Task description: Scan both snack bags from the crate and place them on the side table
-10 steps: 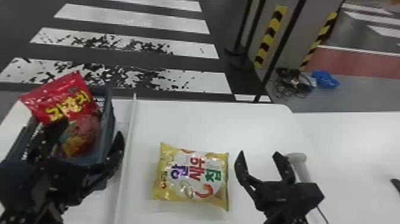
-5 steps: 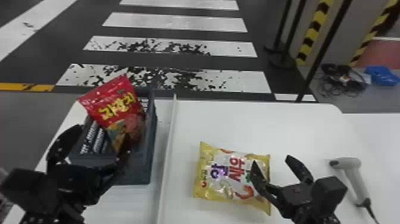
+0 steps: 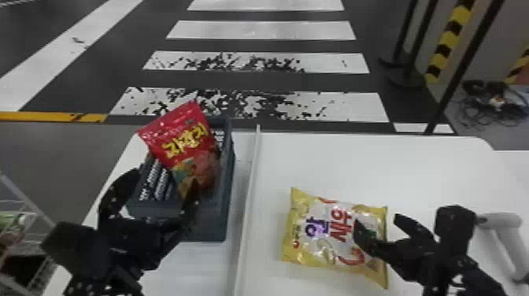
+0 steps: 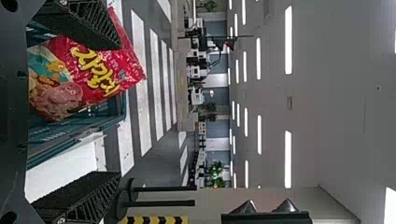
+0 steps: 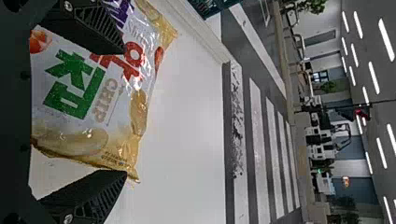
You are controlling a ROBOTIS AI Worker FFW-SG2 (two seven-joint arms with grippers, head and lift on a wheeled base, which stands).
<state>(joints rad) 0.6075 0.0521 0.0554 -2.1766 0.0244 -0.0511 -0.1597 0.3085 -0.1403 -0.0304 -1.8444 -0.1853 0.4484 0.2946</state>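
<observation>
My left gripper (image 3: 155,197) is open over the near end of the dark crate (image 3: 179,209), where the red snack bag (image 3: 185,137) leans tilted, its top above the rim. In the left wrist view the red snack bag (image 4: 102,74) lies beyond and partly behind one finger of my open left gripper (image 4: 93,121). The yellow snack bag (image 3: 326,232) lies flat on the white table (image 3: 393,169). My right gripper (image 3: 380,228) stands open at that bag's right end, one finger over it. In the right wrist view the yellow snack bag (image 5: 93,88) extends behind my open right gripper (image 5: 102,116).
A grey handheld scanner (image 3: 502,232) lies on the table right of my right gripper. A raised white divider (image 3: 248,197) runs between the crate and the yellow bag. At the lower left is a wire rack (image 3: 23,212) with items, and black posts stand behind the table.
The head view has swung left, so crate, bags and scanner appear farther right. My right gripper has moved left relative to the yellow bag, from beside it to over its right end.
</observation>
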